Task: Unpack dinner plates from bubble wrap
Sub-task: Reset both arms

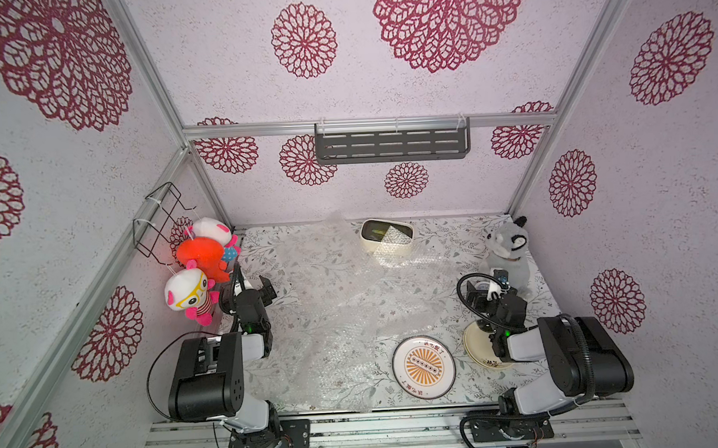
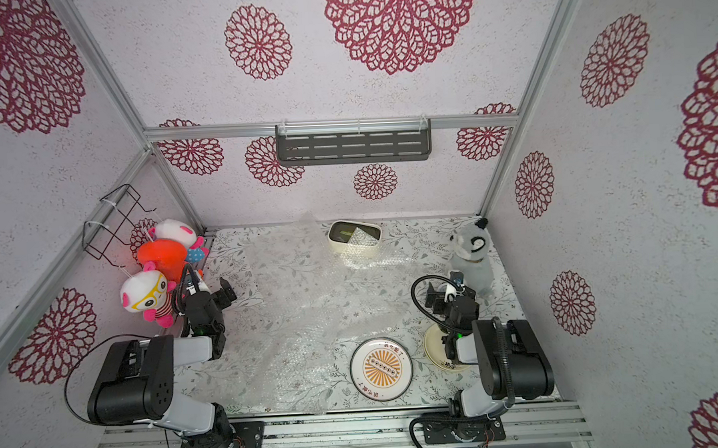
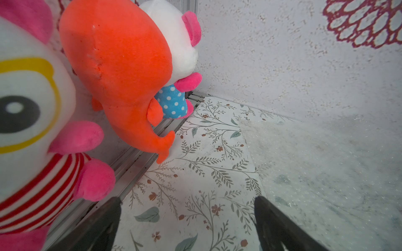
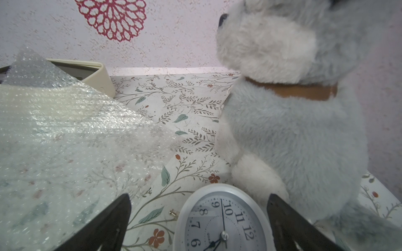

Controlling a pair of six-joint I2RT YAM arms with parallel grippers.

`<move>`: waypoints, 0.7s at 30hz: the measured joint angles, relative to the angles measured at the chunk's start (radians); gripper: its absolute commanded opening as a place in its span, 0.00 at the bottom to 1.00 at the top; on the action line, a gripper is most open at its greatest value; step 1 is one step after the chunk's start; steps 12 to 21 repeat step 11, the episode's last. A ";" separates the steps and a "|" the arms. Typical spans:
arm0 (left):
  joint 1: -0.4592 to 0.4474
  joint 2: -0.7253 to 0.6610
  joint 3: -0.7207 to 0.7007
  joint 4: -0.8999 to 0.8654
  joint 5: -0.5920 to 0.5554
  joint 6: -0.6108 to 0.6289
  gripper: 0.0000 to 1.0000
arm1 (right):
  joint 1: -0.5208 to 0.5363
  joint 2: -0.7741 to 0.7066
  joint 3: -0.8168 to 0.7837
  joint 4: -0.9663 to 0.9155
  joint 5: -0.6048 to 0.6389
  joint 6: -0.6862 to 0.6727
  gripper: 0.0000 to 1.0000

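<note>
**Station check: plates unwrapped, both jaws empty**

Top views: Bubble wrap (image 1: 336, 309) (image 2: 294, 311) lies spread flat over centre and left of desk (image 1: 441, 246). Its far corner rides up onto cream box (image 1: 370, 235) at rear. Sunburst plate (image 1: 424, 367) (image 2: 381, 369) sits bare on desk at front, just beside wrap's right edge. Cream plates (image 1: 475, 349) (image 2: 433, 348) lie near it, further right, uncovered but part hidden under right arm; exact count can't be told. Left arm stands at desk's left edge by hanging plush toys (image 1: 200, 257). Right arm stands in front of grey plush dog (image 1: 508, 247).

Left wrist view: left jaws stand wide apart w/ nothing between them. Bare floral desk shows below, and wrap edge (image 3: 315, 163) runs alongside one finger. Plush toys fill the other side.

Right wrist view: right jaws stand wide apart and grip nothing. White alarm clock (image 4: 221, 221) lies on desk between them; contact can't be told. Plush dog is just beside clock. Wrap (image 4: 65, 141) covers part of the desk on the opposite side, w/ box behind it.
</note>
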 measured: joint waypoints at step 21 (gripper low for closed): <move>0.000 0.006 0.001 -0.004 0.000 0.003 0.98 | 0.000 0.000 0.000 0.000 0.000 0.000 0.99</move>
